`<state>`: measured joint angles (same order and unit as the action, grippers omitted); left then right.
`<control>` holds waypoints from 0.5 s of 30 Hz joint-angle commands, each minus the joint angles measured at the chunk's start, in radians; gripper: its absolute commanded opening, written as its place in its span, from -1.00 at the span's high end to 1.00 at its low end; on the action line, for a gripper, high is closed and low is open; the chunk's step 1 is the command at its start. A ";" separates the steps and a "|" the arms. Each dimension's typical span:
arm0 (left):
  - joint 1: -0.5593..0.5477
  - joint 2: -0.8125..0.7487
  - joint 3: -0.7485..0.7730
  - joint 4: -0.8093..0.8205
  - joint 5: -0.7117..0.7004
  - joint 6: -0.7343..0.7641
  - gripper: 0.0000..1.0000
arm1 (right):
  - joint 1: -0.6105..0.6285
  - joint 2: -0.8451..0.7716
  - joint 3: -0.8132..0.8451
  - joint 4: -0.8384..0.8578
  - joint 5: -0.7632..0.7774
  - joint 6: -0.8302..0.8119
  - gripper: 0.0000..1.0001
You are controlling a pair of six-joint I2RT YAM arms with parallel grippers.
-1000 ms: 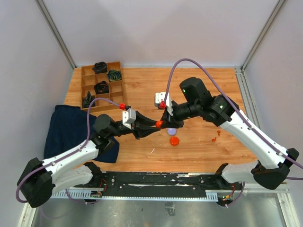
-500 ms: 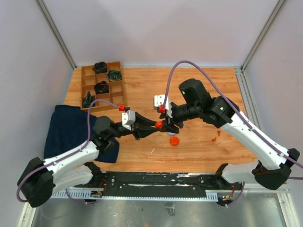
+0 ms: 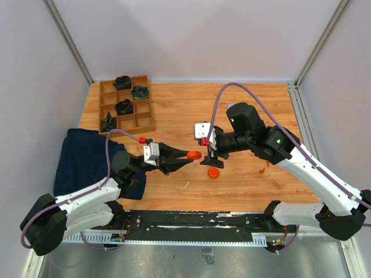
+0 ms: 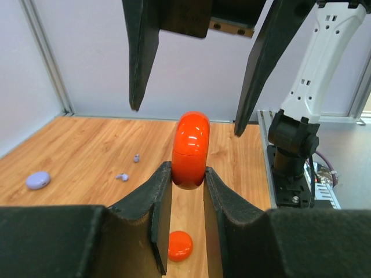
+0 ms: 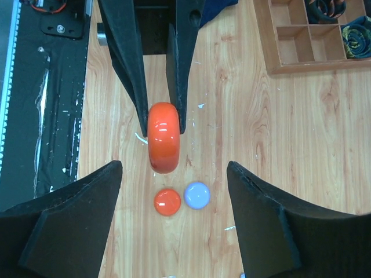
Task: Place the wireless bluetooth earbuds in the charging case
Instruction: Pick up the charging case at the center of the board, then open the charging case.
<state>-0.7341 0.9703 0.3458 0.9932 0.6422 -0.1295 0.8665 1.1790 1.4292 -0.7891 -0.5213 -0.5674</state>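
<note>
My left gripper (image 3: 186, 156) is shut on an orange-red charging case (image 3: 194, 155), held edge-on above the table; the case (image 4: 191, 149) looks closed, with a seam across it. My right gripper (image 3: 211, 157) stands open just right of the case (image 5: 164, 137), touching nothing. In the left wrist view its two fingers (image 4: 136, 52) hang either side above the case. Two lavender earbuds (image 4: 121, 176) lie on the wood to the left. Orange-red earbuds (image 3: 264, 169) lie right of the right gripper.
An orange-red disc (image 5: 167, 202) and a lavender disc (image 5: 197, 195) lie side by side on the table under the grippers. A wooden compartment tray (image 3: 146, 119) with black coiled bundles stands at the back left. A dark blue cloth (image 3: 81, 156) lies at the left edge.
My right gripper has opened off the orange-red case and drawn back slightly to the right. My left gripper has pulled slightly left, still holding the case.
</note>
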 commanded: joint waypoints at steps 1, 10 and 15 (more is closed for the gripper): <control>-0.008 -0.021 -0.014 0.086 -0.019 0.021 0.99 | 0.014 -0.009 -0.042 0.085 0.020 -0.021 -0.48; -0.008 -0.013 -0.044 0.170 -0.009 0.013 1.00 | 0.014 -0.013 -0.061 0.153 0.047 -0.007 -0.52; -0.008 -0.005 -0.069 0.229 -0.004 0.002 1.00 | 0.014 -0.013 -0.045 0.153 0.058 -0.002 -0.52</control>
<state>-0.7349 0.9649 0.2985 1.1229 0.6350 -0.1276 0.8665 1.1790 1.3746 -0.6685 -0.4885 -0.5739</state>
